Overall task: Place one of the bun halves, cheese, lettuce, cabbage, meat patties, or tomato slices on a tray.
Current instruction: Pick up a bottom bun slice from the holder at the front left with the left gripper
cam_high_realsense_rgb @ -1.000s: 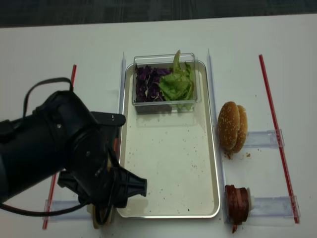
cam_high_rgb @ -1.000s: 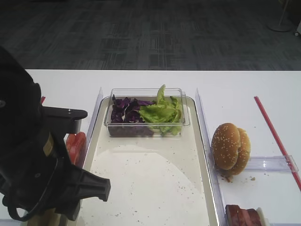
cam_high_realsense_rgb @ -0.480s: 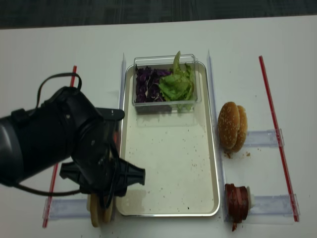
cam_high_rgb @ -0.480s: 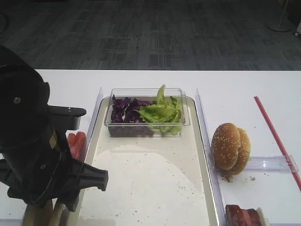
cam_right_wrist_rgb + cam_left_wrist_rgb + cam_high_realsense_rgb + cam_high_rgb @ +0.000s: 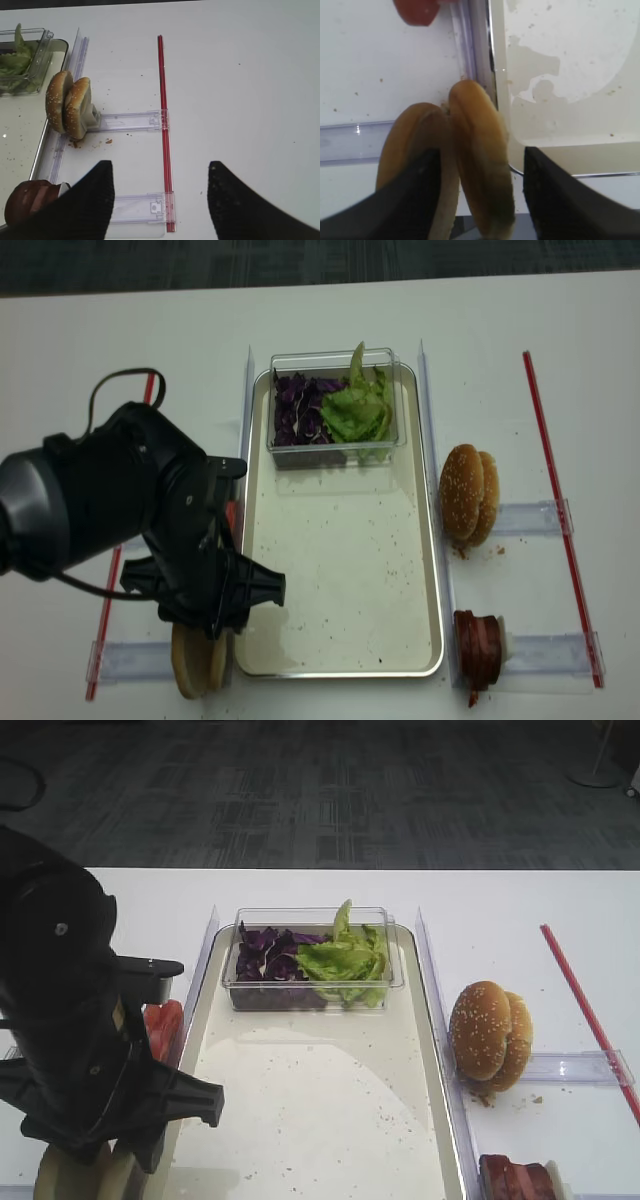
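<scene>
Two bun halves (image 5: 480,170) stand edge-on in a clear holder at the tray's near left corner (image 5: 195,660). My left gripper (image 5: 482,200) is open and straddles the right half; its left finger overlaps the other half, and a gap shows at the right finger (image 5: 560,200). The tray (image 5: 340,570) has a bare speckled floor. Lettuce (image 5: 355,410) and cabbage (image 5: 295,405) lie in a clear tub at its far end. Tomato slices (image 5: 163,1025) sit left of the tray, meat patties (image 5: 478,648) at its near right. Cheese is out of view. My right gripper (image 5: 160,200) hangs open over the table.
Sesame buns (image 5: 468,495) stand in a clear holder right of the tray. A red strip (image 5: 548,460) runs along the table's right side, another along the left. The bulky left arm (image 5: 150,530) hides a small part of the tray's left rim.
The left arm has drifted left and back in the overhead views, so more of the bun halves shows below it. Its jaws keep the same width.
</scene>
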